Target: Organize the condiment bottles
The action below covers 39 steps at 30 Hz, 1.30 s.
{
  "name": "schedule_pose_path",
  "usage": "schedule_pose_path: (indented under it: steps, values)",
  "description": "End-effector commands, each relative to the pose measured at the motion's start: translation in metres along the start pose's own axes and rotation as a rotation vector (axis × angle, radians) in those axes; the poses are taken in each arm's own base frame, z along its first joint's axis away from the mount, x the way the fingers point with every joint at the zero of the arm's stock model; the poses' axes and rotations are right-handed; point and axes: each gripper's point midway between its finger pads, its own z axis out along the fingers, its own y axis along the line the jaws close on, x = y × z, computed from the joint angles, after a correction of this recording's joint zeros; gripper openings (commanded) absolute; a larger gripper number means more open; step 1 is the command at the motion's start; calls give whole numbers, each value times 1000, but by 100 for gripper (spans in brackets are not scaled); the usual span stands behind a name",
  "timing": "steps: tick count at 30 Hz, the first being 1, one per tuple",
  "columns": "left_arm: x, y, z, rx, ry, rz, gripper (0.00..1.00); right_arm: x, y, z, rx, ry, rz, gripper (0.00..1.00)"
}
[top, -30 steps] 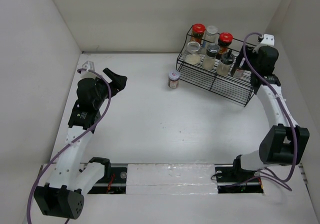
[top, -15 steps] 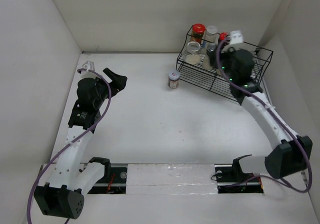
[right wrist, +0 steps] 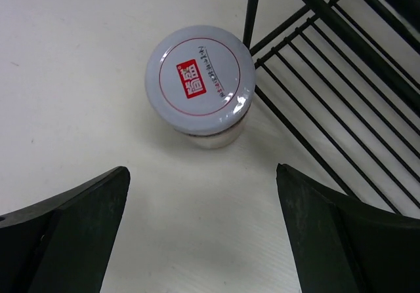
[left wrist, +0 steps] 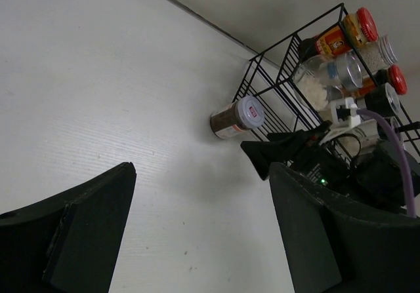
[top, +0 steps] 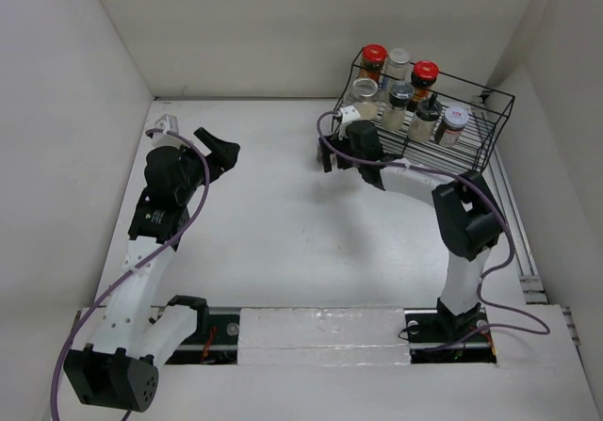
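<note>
A loose jar (right wrist: 200,80) with a pale lid and a red logo stands upright on the table, just left of the black wire rack (right wrist: 328,50). My right gripper (right wrist: 202,172) is open just short of it, not touching. In the top view this gripper (top: 327,157) hides the jar. The left wrist view shows the jar (left wrist: 237,117) with brown contents. The rack (top: 471,162) holds several jars: two red-lidded (top: 374,56) (top: 425,71), one black-lidded (top: 429,112) and a pale-lidded one (top: 455,120) at its right end. My left gripper (top: 219,148) is open and empty at the far left.
White walls close in the table on the left, back and right. The rack stands in the back right corner. The right arm (top: 415,178) stretches leftward along the rack's front. Bare table (top: 283,223) lies between the two arms.
My right arm has left the rack's right end, where a pale-lidded jar now stands free, and swung left to hover just short of the loose jar. The left arm has not moved.
</note>
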Motion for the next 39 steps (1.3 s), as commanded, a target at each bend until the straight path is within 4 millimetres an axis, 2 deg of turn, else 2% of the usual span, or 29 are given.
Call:
schedule_pose_path:
  steps: [1,6,7,10,12,14,16,17,19,20,22,24,26,28,29,31,32,33,34,35,37,38,39]
  values:
    - [-11,-11,-3,48,-34,19,78,-57,3,13,22,-168,13,99]
    - [-11,-11,-1,48,-34,19,78,-63,0,34,46,-200,9,94]
    - [-11,-11,-1,48,-34,19,78,-68,6,37,37,-210,6,93]
    - [-8,-10,2,49,-20,18,78,-63,2,48,60,-200,-2,93]
    - [-6,-11,2,57,-13,19,78,-63,11,56,35,-200,-7,92]
    - [-6,-11,2,57,-13,19,78,-68,12,58,34,-209,-6,88]
    - [-6,-11,2,57,-13,19,78,-72,8,58,55,-220,-3,78]
    - [-6,-11,2,57,-13,19,78,-71,16,61,45,-212,-9,75]
    - [-6,-11,2,57,-13,19,78,-65,15,63,48,-179,-3,70]
    - [-6,-11,2,57,-13,19,78,-64,22,62,38,-178,-7,67]
    - [-8,-13,-1,63,-20,20,78,-50,21,60,40,-151,0,57]
    - [-8,-13,-1,63,-20,20,78,-49,29,52,43,-151,-8,46]
    - [-8,-13,-1,63,-20,20,78,-54,33,33,42,-163,-10,45]
    - [-8,-13,-1,63,-20,20,78,-69,38,12,38,-204,-17,45]
    - [-8,-13,-1,63,-20,20,78,-93,44,-14,16,-260,-30,45]
    - [-10,-15,-3,69,-27,21,78,-123,51,-48,-32,-331,-34,43]
    - [-10,-15,-3,69,-27,21,78,-154,47,-85,-47,-414,-31,43]
    - [-10,-15,-3,69,-27,21,78,-168,45,-104,-63,-454,-28,43]
    - [-10,-15,-3,69,-27,21,78,-185,36,-123,-82,-500,-27,43]
    - [-12,-17,-6,75,-35,22,78,-209,29,-161,-84,-581,-21,43]
    - [-10,-16,-7,75,-35,22,78,-226,3,-196,-30,-642,-6,43]
    - [-10,-16,-7,75,-35,22,78,-232,-26,-212,37,-669,8,43]
    - [-10,-16,-7,75,-35,22,78,-240,-40,-242,75,-716,17,43]
